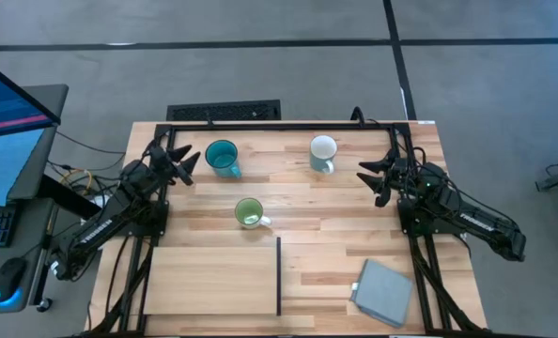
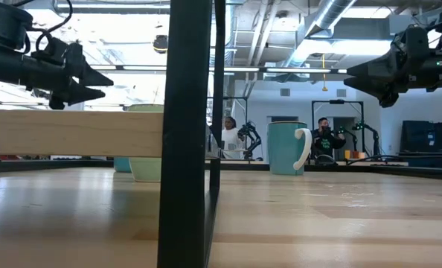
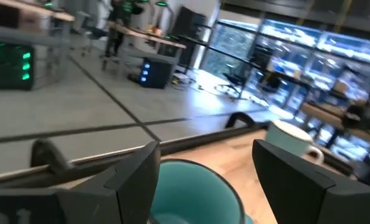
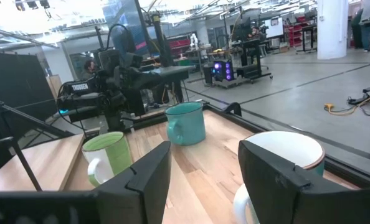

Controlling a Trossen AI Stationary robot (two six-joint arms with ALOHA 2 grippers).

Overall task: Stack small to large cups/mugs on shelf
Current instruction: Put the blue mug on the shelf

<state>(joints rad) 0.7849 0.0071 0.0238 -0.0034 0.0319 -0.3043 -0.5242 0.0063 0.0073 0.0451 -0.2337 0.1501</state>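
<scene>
Hovering with fingers apart, the left claw (image 1: 187, 164) is lining up on the teal mug (image 1: 223, 158) just ahead. The right claw (image 1: 371, 175), also apart, is facing the white mug (image 1: 323, 153). The green mug (image 1: 249, 213) is waiting between them, near the shelf (image 1: 213, 280).

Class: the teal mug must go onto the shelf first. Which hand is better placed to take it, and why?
Left. The left hand hangs open beside the teal mug; the right hand is open by the white mug.

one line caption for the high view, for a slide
Both open end effectors, left and right, flank teal, white and green mugs; shelf empty.
</scene>
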